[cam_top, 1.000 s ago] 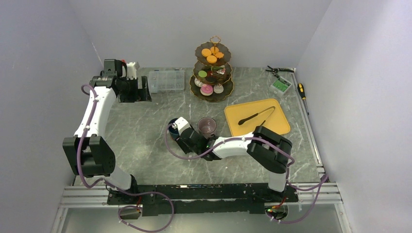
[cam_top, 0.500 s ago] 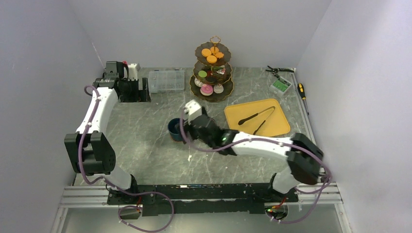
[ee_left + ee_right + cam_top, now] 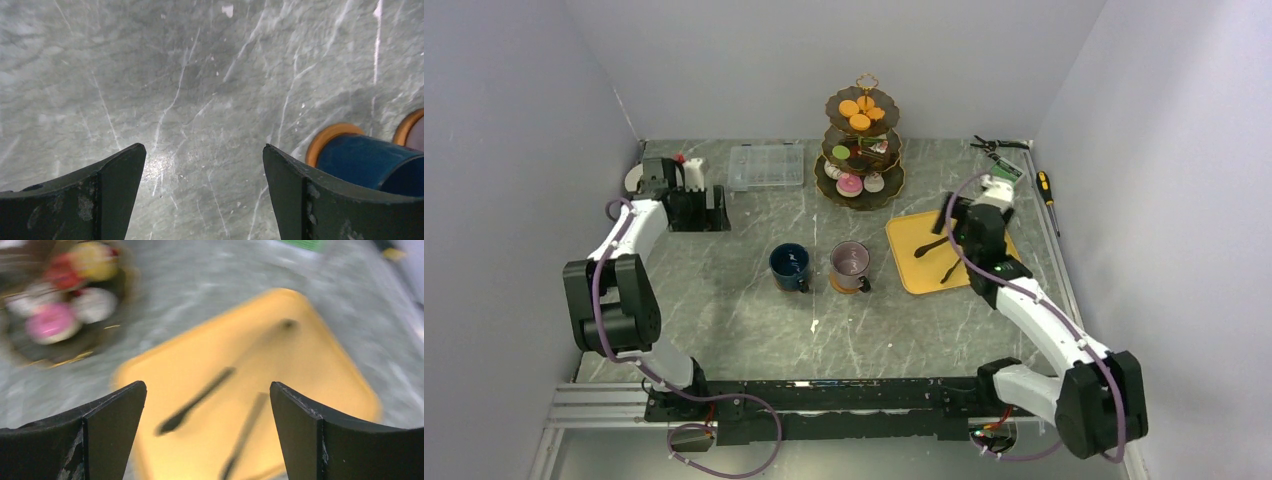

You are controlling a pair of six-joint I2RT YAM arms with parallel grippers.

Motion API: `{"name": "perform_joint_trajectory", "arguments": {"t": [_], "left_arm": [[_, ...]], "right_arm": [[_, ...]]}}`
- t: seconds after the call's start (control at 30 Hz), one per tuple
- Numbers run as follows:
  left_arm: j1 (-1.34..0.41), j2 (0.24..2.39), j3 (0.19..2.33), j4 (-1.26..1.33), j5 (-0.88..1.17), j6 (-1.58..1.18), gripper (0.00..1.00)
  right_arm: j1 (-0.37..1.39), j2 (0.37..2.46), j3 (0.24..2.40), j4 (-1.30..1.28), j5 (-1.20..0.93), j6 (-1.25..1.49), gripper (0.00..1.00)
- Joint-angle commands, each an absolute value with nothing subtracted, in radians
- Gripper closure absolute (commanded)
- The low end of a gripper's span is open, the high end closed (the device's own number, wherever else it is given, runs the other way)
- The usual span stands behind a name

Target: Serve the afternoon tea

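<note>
Changes noted since the earlier views:

1. We find the right arm swung away from the table's middle to the right side. The right gripper (image 3: 962,222) has left the mugs and now hangs over the yellow tray (image 3: 1002,262), above the black tongs (image 3: 951,240). Its wrist view is blurred.
2. The navy mug (image 3: 788,265), earlier covered by that gripper, stands uncovered on the table.
3. The mauve mug (image 3: 850,263), hidden behind the arm half a second ago, shows again beside the navy mug.
4. The left arm has folded lower, and the left gripper (image 3: 712,206) sits slightly nearer. A white tape roll (image 3: 633,179) is uncovered behind it.
</note>
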State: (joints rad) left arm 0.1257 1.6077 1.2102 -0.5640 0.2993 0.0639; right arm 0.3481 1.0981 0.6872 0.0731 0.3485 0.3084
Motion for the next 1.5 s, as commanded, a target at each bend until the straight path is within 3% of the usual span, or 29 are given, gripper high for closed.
{"name": "perform_joint_trajectory", "arguments": {"t": [0.0,0.13,0.5,0.87,1.23,1.37,1.47], "left_arm": [[0.140,1.556,1.057,-0.335,0.375,0.080,0.07],[0.141,1.493,0.865,-0.061,0.369,0.066,0.07],[0.140,1.426,0.456,0.579,0.340,0.012,0.07],[0.126,1.446,0.431,0.710,0.206,-0.017,0.06],[0.124,1.632,0.325,1.097,0.176,-0.012,0.06],[0.124,1.627,0.362,1.015,0.175,-0.012,0.06],[0.125,1.618,0.384,0.943,0.158,-0.019,0.06]], "right_arm": [[0.215,1.017,0.539,0.089,0.601,0.380,0.00],[0.199,0.949,0.320,0.464,0.910,0.207,0.00],[0.120,1.120,0.264,0.756,0.815,0.130,0.01],[0.116,1.271,0.231,0.950,0.672,0.110,0.00],[0.089,1.440,0.263,1.073,0.466,0.066,0.00],[0.072,1.494,0.214,1.213,0.437,0.049,0.01],[0.072,1.492,0.228,1.178,0.410,0.051,0.00]]}}
